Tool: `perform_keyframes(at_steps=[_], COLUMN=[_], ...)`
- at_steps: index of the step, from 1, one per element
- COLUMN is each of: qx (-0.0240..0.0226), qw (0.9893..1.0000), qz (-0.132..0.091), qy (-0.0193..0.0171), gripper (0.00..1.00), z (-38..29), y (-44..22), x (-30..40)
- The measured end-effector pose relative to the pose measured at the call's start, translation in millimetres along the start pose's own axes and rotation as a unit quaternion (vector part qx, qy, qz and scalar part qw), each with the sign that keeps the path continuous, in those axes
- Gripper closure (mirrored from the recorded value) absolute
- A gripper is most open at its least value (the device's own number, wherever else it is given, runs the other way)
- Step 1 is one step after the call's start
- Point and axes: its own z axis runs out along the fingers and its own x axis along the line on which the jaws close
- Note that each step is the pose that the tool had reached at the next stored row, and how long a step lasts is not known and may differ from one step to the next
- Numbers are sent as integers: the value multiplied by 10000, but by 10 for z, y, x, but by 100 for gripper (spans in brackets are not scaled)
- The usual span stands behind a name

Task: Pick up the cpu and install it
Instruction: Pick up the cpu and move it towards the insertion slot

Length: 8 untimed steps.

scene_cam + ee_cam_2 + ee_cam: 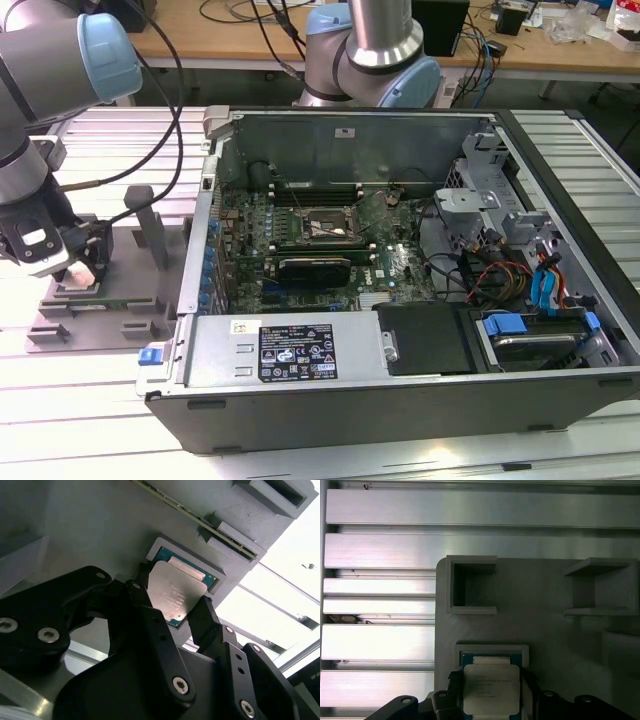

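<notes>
On the grey tray (100,525), fingers (202,620) clamp the cpu (174,592) in its recess (492,648).

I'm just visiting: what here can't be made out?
- Second wrist view: the black end effector covers one edge of the small square silvery chip, so whether it rests in the recess of the grey holder plate is unclear.
- First wrist view: the picture's edge cuts off that plate.
- Exterior view: the square metal socket inside the open computer case is too small to judge empty or filled.
</notes>
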Motion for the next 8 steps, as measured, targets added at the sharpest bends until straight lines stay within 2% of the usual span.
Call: perform_keyframes(at_steps=[8], qx=[0], qw=[10000], qz=[0], qy=[1], gripper=[45], z=[-1], y=[0], x=[0])
